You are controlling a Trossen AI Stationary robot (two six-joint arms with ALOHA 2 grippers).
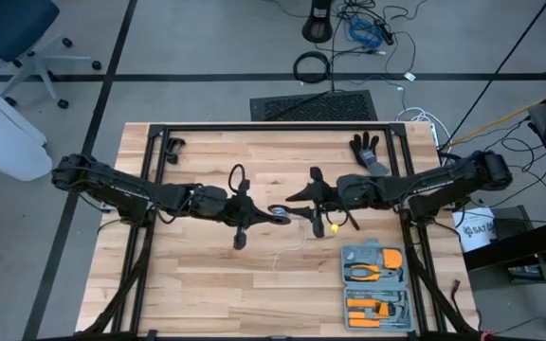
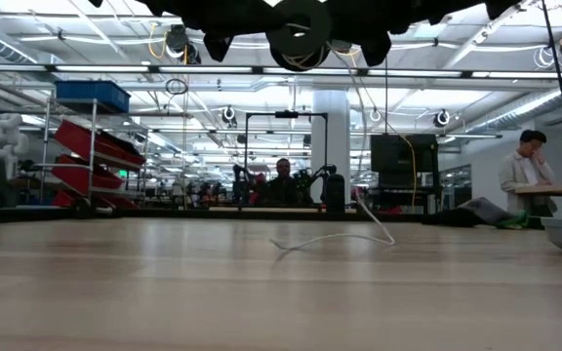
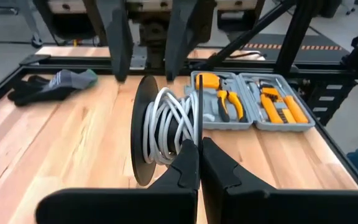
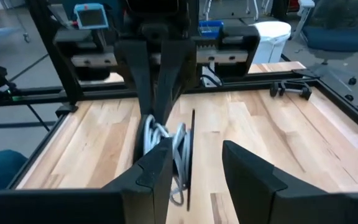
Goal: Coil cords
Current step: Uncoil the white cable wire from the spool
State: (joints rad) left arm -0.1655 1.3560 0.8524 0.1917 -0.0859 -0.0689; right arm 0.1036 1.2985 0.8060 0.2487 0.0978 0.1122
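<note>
Closed dark fingers of the left gripper (image 3: pixel 199 163) pinch the rim of the small round black disc-shaped reel (image 3: pixel 143 134), wound with thin white string-like cord (image 3: pixel 166 127), above the wooden table (image 1: pixel 207 284) left of the grey toolkit tray (image 1: pixel 375 282). Opposite, the right gripper (image 4: pixel 194 165) stands open around the reel's far flange.

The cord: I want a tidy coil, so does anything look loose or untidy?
Yes. The white cord is wound unevenly on the black reel, which the left gripper holds, and a loose tail trails onto the table.
</note>
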